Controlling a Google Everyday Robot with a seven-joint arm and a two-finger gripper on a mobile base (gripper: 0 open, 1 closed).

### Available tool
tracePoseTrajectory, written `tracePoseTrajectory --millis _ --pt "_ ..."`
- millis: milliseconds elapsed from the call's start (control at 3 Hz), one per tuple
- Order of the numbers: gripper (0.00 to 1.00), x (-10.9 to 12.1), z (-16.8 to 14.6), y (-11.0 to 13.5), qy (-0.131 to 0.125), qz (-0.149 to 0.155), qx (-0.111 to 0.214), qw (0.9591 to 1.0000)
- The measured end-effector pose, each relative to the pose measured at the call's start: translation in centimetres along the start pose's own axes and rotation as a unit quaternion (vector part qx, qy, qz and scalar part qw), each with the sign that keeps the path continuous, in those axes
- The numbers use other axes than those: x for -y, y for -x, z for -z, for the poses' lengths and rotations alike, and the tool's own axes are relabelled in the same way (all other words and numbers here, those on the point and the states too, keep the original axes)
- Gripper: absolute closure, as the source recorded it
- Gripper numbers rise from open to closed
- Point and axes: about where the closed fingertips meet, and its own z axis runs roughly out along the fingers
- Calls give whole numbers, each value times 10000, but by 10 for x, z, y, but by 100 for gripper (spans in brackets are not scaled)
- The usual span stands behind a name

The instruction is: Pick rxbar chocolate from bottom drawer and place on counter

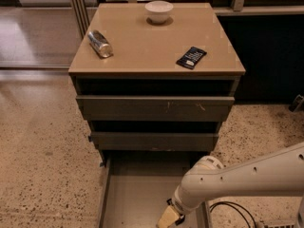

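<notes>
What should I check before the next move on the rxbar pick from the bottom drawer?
1. Bottom drawer pulled open: ok.
2. Gripper down inside the drawer, at the picture's lower edge: ok.
3. Rxbar chocolate in sight: cannot tell; the arm hides part of the drawer floor.
4. Grasp secured: cannot tell.
5. Bare counter area between the can, white bowl and black packet: ok.
</notes>
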Motion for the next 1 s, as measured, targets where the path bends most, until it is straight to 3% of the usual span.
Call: tracePoseTrajectory --millis 333,667,1000 --pt "0 0 0 0 0 1 0 10000" --pt "0 -8 -6 -1 -44 192 -34 9998" --pt "0 -8 -34 12 -8 463 7 9989"
